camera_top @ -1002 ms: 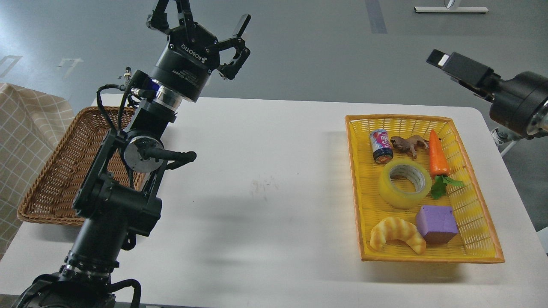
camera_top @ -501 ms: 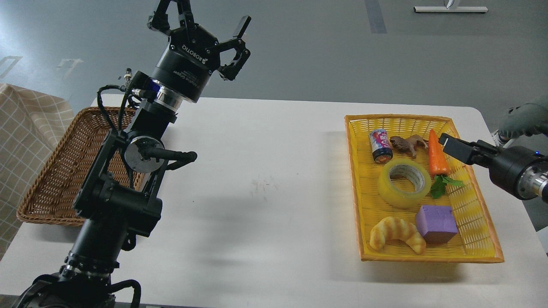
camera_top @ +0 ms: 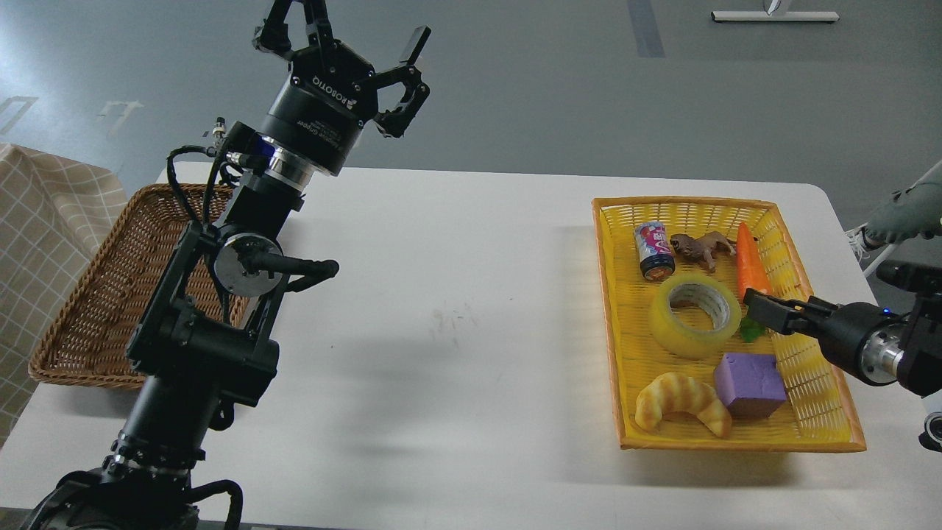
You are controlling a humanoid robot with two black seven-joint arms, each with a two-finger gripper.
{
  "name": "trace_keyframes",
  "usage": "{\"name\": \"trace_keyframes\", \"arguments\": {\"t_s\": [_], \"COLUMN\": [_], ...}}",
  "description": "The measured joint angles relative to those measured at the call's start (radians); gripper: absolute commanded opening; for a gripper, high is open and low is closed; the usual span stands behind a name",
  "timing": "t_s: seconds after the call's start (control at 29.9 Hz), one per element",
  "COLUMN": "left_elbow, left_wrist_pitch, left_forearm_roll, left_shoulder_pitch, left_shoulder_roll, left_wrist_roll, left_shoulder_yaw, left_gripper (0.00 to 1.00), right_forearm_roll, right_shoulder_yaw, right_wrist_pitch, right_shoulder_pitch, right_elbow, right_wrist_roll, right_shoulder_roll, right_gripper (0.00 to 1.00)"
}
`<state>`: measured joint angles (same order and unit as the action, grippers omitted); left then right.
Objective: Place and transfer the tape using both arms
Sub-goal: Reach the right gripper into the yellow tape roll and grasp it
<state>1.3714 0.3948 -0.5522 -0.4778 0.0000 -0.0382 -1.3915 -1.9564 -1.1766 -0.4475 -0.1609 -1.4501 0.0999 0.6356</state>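
Head view: the tape (camera_top: 695,315) lies flat, hole upward, in the middle of the yellow basket (camera_top: 824,419) on the right side of the counter (camera_top: 456,243). Around it sit a small can (camera_top: 654,251), a carrot (camera_top: 752,263), a purple block (camera_top: 749,385) and a croissant (camera_top: 683,402).

The right end effector (camera_top: 762,308) comes in low from the right edge, its tip just beside the roll's right rim and pointing leftward at it. It is seen nearly edge-on, so I cannot tell how wide its fingers stand; nothing is visibly held.

The left end effector (camera_top: 346,33) is raised high at the far left, fingers spread wide and empty, well apart from the tape.

The right arm is clearly nearer; the roll lies directly to its left, so the pick looks to be its job.
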Motion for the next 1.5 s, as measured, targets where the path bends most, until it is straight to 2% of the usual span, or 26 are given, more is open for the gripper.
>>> {"name": "trace_keyframes", "arguments": {"t_s": [0.17, 0.27, 0.57, 1.5], "left_elbow": [0.000, 0.000, -0.003, -0.003], "left_wrist_pitch": [0.002, 0.002, 0.007, 0.015], "left_forearm_roll": [0.000, 0.000, 0.003, 0.013], "left_shoulder_pitch": [0.012, 0.015, 0.025, 0.024], "left_shoulder_roll": [0.000, 0.000, 0.000, 0.000], "left_wrist_roll": [0.000, -0.001, -0.002, -0.005], "left_shoulder_yaw": [0.000, 0.000, -0.001, -0.008], "left_gripper": [0.98, 0.98, 0.98, 0.98], "right_forearm_roll": [-0.046, -0.056, -0.095, -0.162], "right_shoulder_yaw": [0.016, 0.023, 0.043, 0.104], "right_wrist_pitch": [-0.002, -0.003, -0.002, -0.002], "right_shoulder_pitch": [-0.011, -0.022, -0.062, -0.112], "right_elbow": [0.011, 0.025, 0.039, 0.125], "right_wrist_roll": [-0.034, -0.038, -0.039, -0.031], "right_shoulder_roll": [0.001, 0.001, -0.052, -0.130], "right_gripper": [0.99, 0.98, 0.97, 0.79]}}
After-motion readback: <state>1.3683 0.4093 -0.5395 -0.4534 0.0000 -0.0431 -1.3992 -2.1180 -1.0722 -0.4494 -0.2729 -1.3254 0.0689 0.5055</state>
